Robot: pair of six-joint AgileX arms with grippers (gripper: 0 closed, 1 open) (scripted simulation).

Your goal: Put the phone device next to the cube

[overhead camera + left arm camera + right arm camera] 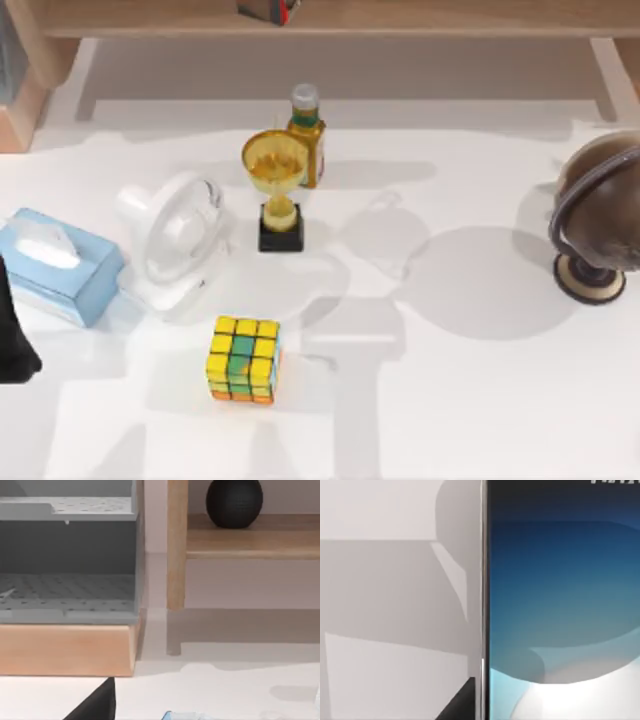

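Observation:
The cube [243,358], mostly yellow with green and orange tiles, sits on the white table [480,400] left of centre near the front. The phone device [560,600] looms very close in the right wrist view: a dark blue screen with a pale glow and a thin bright rim, and the table behind it. My right gripper [485,705] holds it, with one dark fingertip [462,702] showing against the rim. My left arm [12,340] is parked at the table's left edge, and one of its dark fingers [95,705] shows in the left wrist view.
A light blue tissue box [55,265] and a white round appliance [175,235] stand at the left. A gold trophy [275,190] and a bottle [306,135] are behind the cube. A brown globe [600,225] is at the right edge. A wooden shelf [330,20] runs along the back.

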